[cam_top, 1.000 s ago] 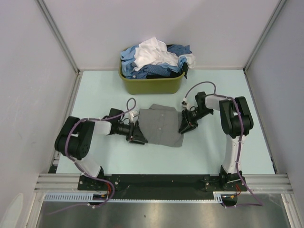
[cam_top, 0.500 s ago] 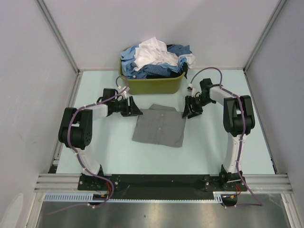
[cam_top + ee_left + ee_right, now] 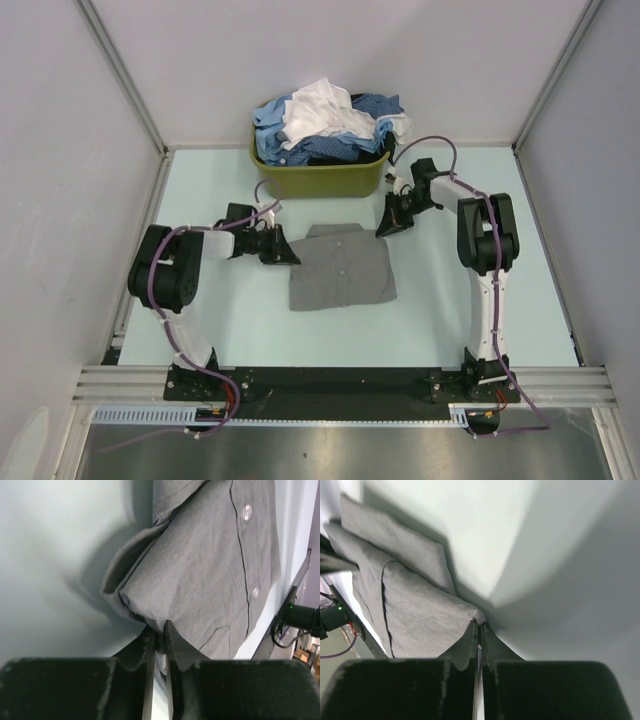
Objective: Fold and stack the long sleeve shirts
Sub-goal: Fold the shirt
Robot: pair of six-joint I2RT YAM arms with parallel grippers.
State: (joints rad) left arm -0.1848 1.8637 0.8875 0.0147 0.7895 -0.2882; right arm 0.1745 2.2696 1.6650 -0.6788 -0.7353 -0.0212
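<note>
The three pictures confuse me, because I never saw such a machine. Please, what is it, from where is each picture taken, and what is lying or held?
It is a robot with two arms bolted at the near edge of a pale table. The wide picture looks down from above: the left arm is on its left and the right arm on its right. The two close pictures come from cameras on the wrists, so each shows its own tool. A folded grey shirt lies on the table. The left tool and the right tool are each closed on an edge of it. Behind, an olive-green basket holds blue and white shirts.
</note>
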